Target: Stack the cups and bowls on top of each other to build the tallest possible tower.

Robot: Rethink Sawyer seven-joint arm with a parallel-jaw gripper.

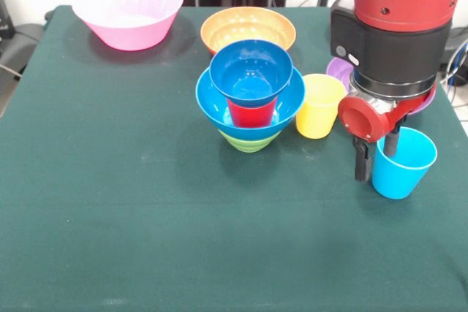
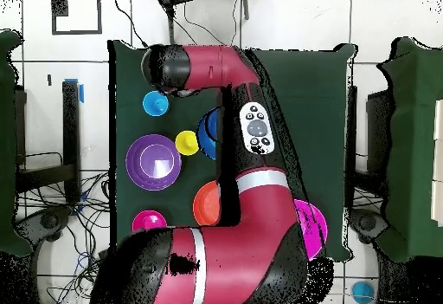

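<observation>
- Pink bowl (image 1: 131,14): at the table's (image 1: 110,239) far left corner in the front view, upright and empty, well apart from everything else.
- Orange bowl (image 1: 248,28): at the far edge, just behind the tower, upright.
- Tower (image 1: 250,100): near the table's middle. From the bottom it shows a green bowl (image 1: 248,141), a large blue bowl (image 1: 218,104), a red cup (image 1: 252,113) standing in it, and a small blue bowl (image 1: 251,71) seated on the cup's mouth. Nothing sits in that top bowl.
- Yellow cup (image 1: 319,106): upright, just right of the tower, touching or nearly touching the large blue bowl's rim.
- Purple bowl (image 2: 154,162): mostly hidden behind the arm in the front view; the overhead view shows it wide and shallow, beside the yellow cup.
- Gripper (image 1: 376,153): hovers above and beside the sky-blue cup (image 1: 402,164), neither finger inside the mouth. The fingers look parted; they do not pinch the wall.
- Sky-blue cup: stands upright near the table's right edge, long axis vertical, mouth up, resting on the cloth.
- The turning relation, as I judge it: the tower lies to the cup's left in the front view, with the yellow cup between, so a carry would need to clear it and the top bowl's rim.
- Writing: none readable on cups, bowls or arm.
</observation>
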